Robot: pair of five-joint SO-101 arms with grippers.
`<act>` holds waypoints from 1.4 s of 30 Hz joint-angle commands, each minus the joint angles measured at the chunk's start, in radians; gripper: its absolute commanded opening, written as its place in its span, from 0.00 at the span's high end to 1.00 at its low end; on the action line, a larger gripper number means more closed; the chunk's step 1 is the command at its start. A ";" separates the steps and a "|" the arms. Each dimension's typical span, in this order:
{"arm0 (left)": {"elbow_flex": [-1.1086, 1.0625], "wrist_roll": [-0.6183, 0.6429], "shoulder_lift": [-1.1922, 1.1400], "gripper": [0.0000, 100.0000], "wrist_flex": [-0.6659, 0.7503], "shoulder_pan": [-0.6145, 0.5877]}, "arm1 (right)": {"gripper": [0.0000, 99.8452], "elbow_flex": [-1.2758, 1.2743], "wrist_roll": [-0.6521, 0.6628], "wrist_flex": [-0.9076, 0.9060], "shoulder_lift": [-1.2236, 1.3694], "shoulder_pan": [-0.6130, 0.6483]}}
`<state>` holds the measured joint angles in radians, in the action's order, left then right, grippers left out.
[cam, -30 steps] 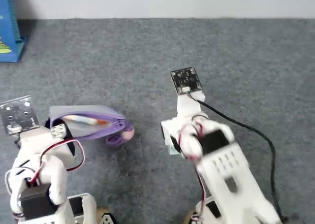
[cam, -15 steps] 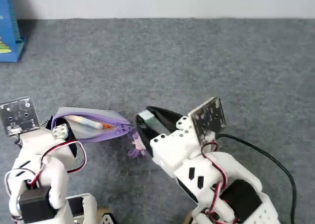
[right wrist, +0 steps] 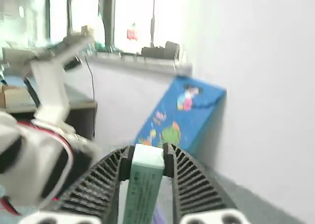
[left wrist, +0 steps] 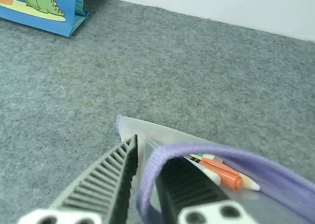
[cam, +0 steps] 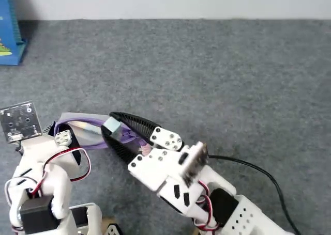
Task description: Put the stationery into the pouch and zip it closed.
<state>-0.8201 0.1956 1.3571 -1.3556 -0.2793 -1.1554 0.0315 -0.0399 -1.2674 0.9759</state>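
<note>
High view: we see the left gripper [cam: 66,137] at the table's [cam: 232,64] near-left corner, pinching the rim of the purple pouch [cam: 85,127], whose mouth is open. Just over that mouth the right gripper [cam: 111,127] clamps a pale green eraser [cam: 110,124].
Left wrist view: jaws pressed on the pouch rim, with an orange pen [left wrist: 220,172] and another pen inside.
Right wrist view: the eraser sits upright between the fingers, with a blue box [right wrist: 182,115] behind.

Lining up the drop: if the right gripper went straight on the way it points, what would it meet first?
Probably the open mouth of the pouch, which the left gripper holds. The right gripper with its eraser points at it; height over the rim is unclear.
</note>
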 commanded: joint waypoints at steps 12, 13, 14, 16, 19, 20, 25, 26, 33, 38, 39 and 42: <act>0.022 0.008 -0.002 0.99 0.002 0.006 | 0.99 0.011 0.017 0.367 0.372 0.004; 0.022 0.008 -0.005 0.99 0.003 0.002 | 0.99 0.011 0.017 0.401 0.404 0.004; 0.021 0.008 -0.005 0.99 0.003 -0.011 | 0.99 0.011 0.020 0.429 0.429 -0.002; 0.021 0.002 0.000 0.99 0.002 -0.029 | 0.99 0.008 0.018 0.435 0.450 -0.027; 0.021 -0.005 -0.003 0.99 0.002 -0.031 | 0.96 0.006 0.015 0.351 0.449 -0.036; 0.021 -0.005 -0.003 0.99 0.002 -0.031 | 0.93 0.006 0.014 0.320 0.440 -0.041; 0.021 -0.005 0.000 0.99 0.000 -0.031 | 0.78 0.006 0.011 0.206 0.364 -0.041; 0.021 -0.005 0.000 0.99 0.000 -0.031 | 0.78 0.006 0.008 0.191 0.346 -0.042; 0.021 -0.005 0.000 0.99 -0.009 -0.031 | 0.86 0.006 -0.124 -0.051 0.182 -0.070; 0.021 -0.006 0.000 0.99 -0.011 -0.031 | 0.86 0.006 -0.218 -0.259 0.033 -0.157; 0.021 -0.006 0.000 0.99 -0.011 -0.031 | 0.86 0.006 -0.232 -0.298 0.008 -0.173; 0.021 -0.006 0.000 0.99 -0.011 -0.031 | 0.87 0.006 -0.253 -0.418 -0.053 -0.202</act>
<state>-0.8201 0.1956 1.3571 -1.3663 -0.3038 -1.1554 -0.1926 -0.3606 -1.2582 0.8025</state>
